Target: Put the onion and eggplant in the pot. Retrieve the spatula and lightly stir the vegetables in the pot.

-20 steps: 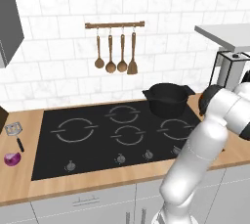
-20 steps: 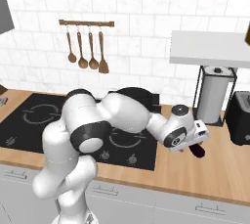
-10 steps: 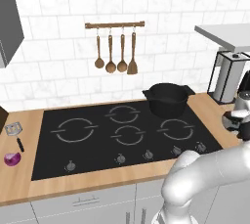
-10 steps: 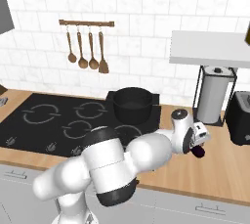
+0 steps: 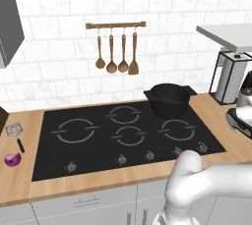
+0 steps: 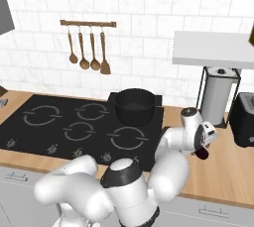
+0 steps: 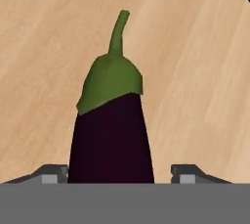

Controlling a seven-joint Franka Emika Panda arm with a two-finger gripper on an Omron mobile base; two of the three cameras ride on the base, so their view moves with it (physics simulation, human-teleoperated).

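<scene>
1. From the hand camera, a dark purple eggplant (image 7: 111, 135) with a green cap and curved stem lies flat on the wooden counter (image 7: 195, 71), stem pointing away from the hand.
2. There the jaws (image 7: 117, 174) straddle the eggplant's body, one tip on each side. The right tip stands clear of the skin and the left tip sits just beside it; whether it touches I cannot tell. The jaws are apart, not clamped on anything.
3. The right base view shows the arm reaching to the right of the cooktop (image 6: 74, 122), hand down by the counter, with a dark bit of the eggplant (image 6: 202, 154) peeking out beneath it.
4. The left base view shows the far left end of the counter: the purple onion (image 5: 12, 159) sits near the front edge, left of the cooktop, and the spatula (image 5: 15, 134) lies just behind it, silver head toward the wall, black handle toward the onion.
5. The black pot (image 5: 168, 99) stands on the cooktop's back right burner. Its inside looks dark, with no vegetable visible in it from either base view.
6. Wooden utensils (image 5: 116, 57) hang on a rail above the cooktop.
</scene>
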